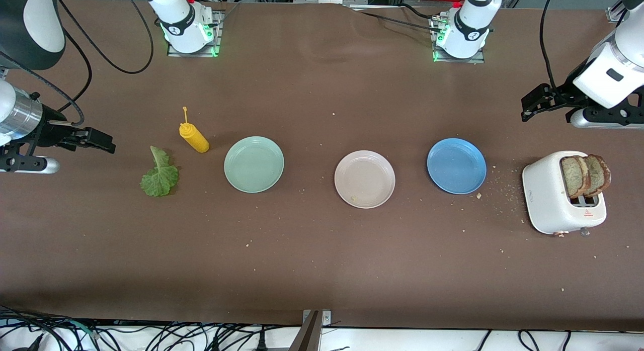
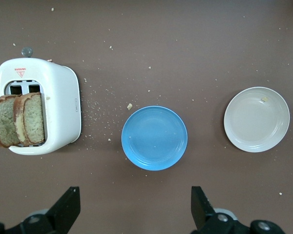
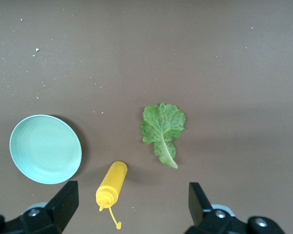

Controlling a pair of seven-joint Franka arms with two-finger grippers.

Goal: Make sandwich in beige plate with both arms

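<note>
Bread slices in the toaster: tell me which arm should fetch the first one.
Left. The left gripper hangs open at the toaster's end, bread slices far below; the right gripper hangs open by the lettuce.

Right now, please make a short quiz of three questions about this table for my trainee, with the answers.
1. True or false: the beige plate already holds bread.
2. Where are the two bread slices? A) in the toaster B) on the blue plate C) beside the lettuce leaf
3. Fill in: the yellow bottle lies between the lettuce leaf and the ___ plate.

Key: 1 false; 2 A; 3 mint-green.
</note>
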